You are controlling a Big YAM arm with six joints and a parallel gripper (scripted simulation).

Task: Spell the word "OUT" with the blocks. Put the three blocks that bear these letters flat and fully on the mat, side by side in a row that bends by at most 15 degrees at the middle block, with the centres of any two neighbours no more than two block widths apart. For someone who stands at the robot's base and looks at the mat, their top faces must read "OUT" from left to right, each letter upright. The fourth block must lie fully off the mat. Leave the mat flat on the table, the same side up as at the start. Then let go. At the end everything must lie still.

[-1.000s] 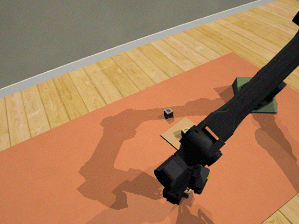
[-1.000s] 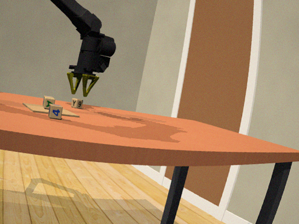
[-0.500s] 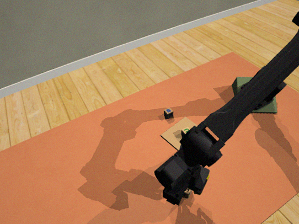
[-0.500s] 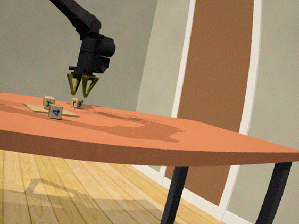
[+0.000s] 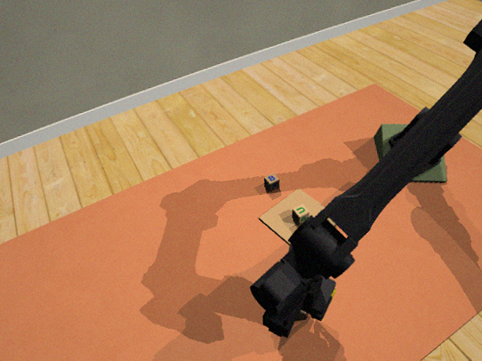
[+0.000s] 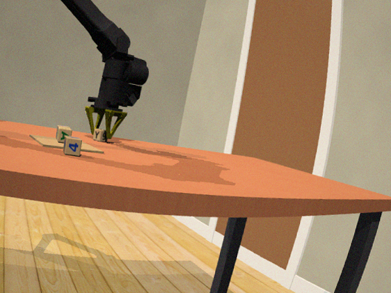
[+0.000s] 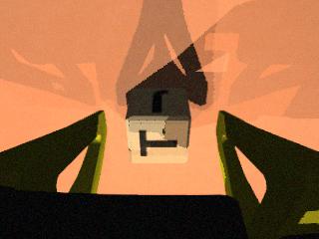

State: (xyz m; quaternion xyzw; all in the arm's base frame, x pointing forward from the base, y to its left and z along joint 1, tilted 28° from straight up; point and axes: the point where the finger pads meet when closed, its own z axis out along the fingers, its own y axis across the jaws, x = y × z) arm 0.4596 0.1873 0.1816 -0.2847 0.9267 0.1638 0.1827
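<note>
My gripper [image 6: 101, 136] [image 7: 161, 119] is open, low at the table, its fingertips on either side of the T block [image 6: 99, 135] [image 7: 159, 144] with gaps. The T is on top, its bar toward the left of the wrist view. That block stands off the mat [image 5: 296, 198] [image 6: 91, 148]. The U block [image 5: 300, 212] [image 6: 63, 134] sits on the mat, its letter turned sideways in the top view. The B block [image 5: 272, 181] [image 6: 72, 146] stands off the mat beside its edge. No O block shows; the arm may hide it.
A green angular object [image 5: 433, 173] stands partly behind the arm in the top view. The arm reaches over part of the mat there. The orange table top [image 5: 83, 274] [image 6: 275, 178] carries the arm's shadows, and its edge shows in the exterior view.
</note>
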